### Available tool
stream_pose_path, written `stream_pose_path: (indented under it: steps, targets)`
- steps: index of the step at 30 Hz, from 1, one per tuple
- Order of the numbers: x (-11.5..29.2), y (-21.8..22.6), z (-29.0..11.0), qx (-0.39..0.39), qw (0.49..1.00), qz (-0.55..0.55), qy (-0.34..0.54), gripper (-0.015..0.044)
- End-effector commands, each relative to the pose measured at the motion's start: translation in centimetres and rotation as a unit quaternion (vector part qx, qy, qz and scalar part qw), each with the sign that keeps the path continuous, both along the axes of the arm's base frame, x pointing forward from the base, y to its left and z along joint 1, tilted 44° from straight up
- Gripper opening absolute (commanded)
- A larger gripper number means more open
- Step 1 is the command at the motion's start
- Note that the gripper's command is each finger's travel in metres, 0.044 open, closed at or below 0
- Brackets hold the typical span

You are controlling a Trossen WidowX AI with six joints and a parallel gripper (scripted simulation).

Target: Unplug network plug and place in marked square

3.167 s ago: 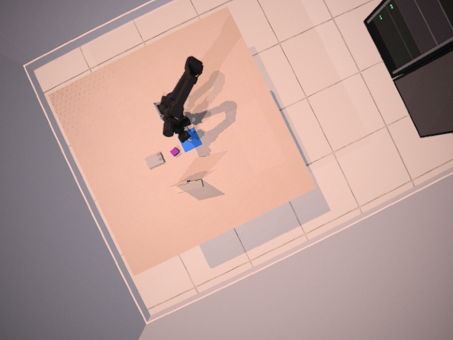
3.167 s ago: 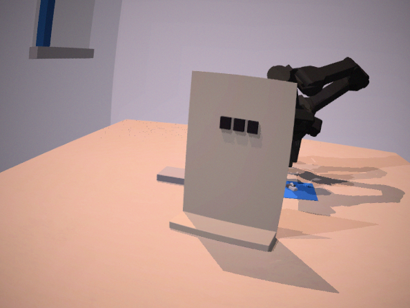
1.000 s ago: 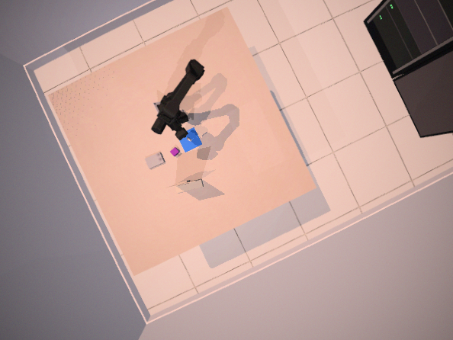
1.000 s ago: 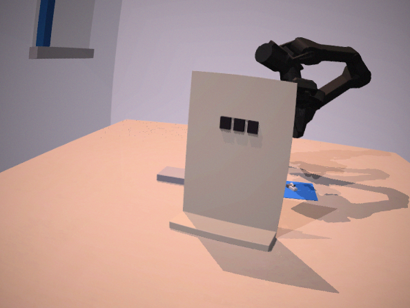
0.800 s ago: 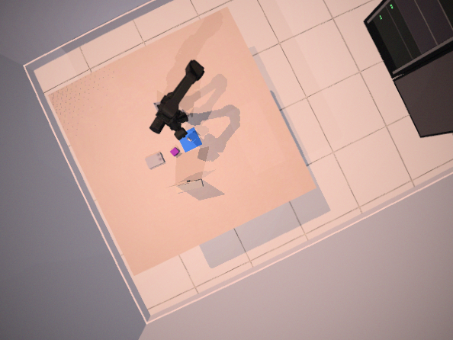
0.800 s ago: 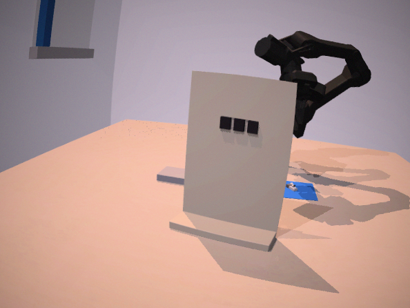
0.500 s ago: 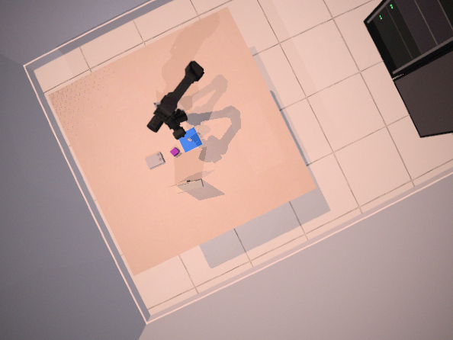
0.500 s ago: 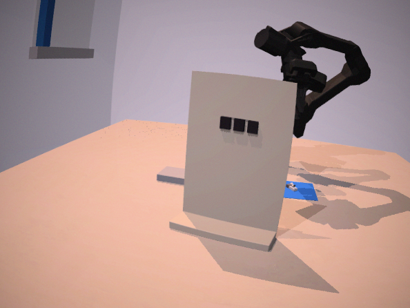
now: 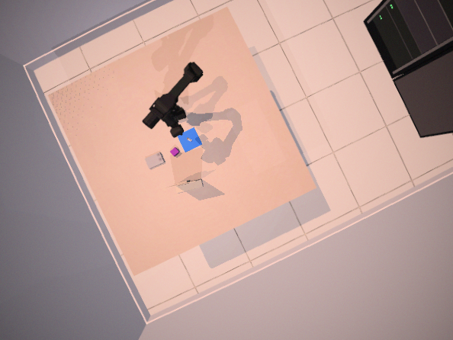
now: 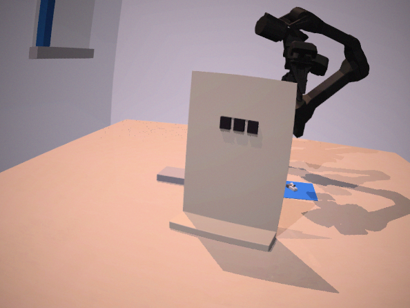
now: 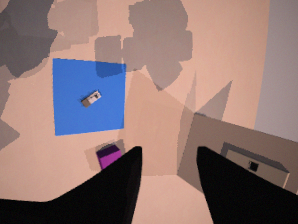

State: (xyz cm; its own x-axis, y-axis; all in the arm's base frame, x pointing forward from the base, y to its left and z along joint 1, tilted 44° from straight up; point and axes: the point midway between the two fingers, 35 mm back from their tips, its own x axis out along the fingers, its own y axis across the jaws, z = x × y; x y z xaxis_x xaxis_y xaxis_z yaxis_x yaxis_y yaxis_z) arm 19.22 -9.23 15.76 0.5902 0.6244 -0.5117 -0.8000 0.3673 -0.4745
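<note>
Plug (image 11: 91,99) lay on the table (image 9: 229,160), inside the blue square (image 11: 73,106), roughly at its middle. It looked like a small pale grey block with a darker end, lying flat and skewed to the square's edges. Too small to make out the tab. In the exterior view the plug (image 10: 293,186) sat on the square (image 10: 304,193), just past the panel's right edge.

Gripper (image 11: 166,163) was up in the air, well above the table, part open with nothing between the fingers. Plug was clear of both of them. Arm (image 10: 352,59) arched over behind the panel, touching nothing as far as the views show.

Beside the square, a small purple cube (image 9: 175,152) sat just off its corner, and a flat grey slab (image 9: 155,160) lay a bit further along.

The upright panel (image 10: 238,179) stood on its foot plate near the square, with three dark blocks (image 10: 239,125) in a row on one face. Seen from the top it was only a thin edge (image 9: 191,183).
</note>
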Motion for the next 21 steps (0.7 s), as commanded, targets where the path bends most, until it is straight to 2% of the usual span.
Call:
stream_pose_path:
  steps: [1, 3, 14, 21]
  targets:
    - [-0.19, -0.6, 0.72, 0.002, 1.0, -0.002, 0.003, 0.0156]
    - [-0.22, -0.71, 0.87, 0.003, 1.0, -0.003, 0.003, 0.0156]
    - [-0.22, -0.71, 0.87, 0.003, 1.0, -0.003, 0.003, 0.044]
    - [-0.22, -0.71, 0.87, 0.003, 1.0, -0.003, 0.003, 0.044]
